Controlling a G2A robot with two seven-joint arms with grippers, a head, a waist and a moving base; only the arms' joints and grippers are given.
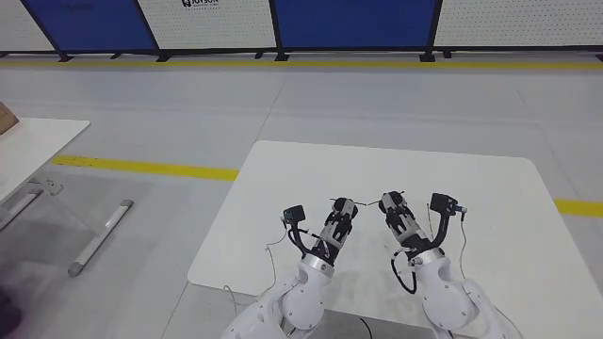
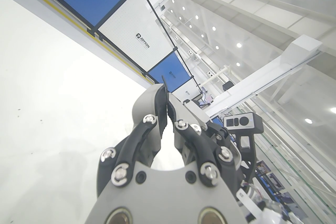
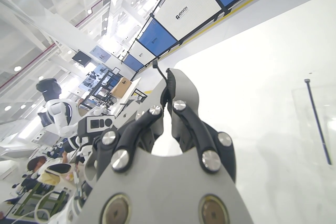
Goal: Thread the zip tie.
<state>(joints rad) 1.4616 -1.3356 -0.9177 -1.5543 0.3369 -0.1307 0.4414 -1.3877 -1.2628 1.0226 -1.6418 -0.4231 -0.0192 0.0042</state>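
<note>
Left wrist view: my left tool [image 2: 166, 96] is pinched together on a thin black plastic zip tie [image 2: 163, 81]. Only a short stub pokes out past the pads.

Right wrist view: my right tool [image 3: 168, 86] is also clamped on a black strap, and the small square head [image 3: 155, 64] sticks out beyond the tips. I judge it's the same tie, tail in the left and head in the right, but I can't confirm the run between them. A second black zip tie [image 3: 317, 125] lies flat on the white surface [image 3: 249, 72], well apart from the tool.

Handling call: the tie is very light, springy and slick. A long free tail will flex away, so grip near the tip. Hold just behind the head to keep the slot free.

Top view: both tools hang close together, tips angled toward each other, over the surface near my edge. Beyond it is grey floor with a yellow floor line [image 1: 141, 167]. Blue and white perforated panels [image 1: 358, 5] stand along the back, and another white table [image 1: 38, 146] is off to the left.
</note>
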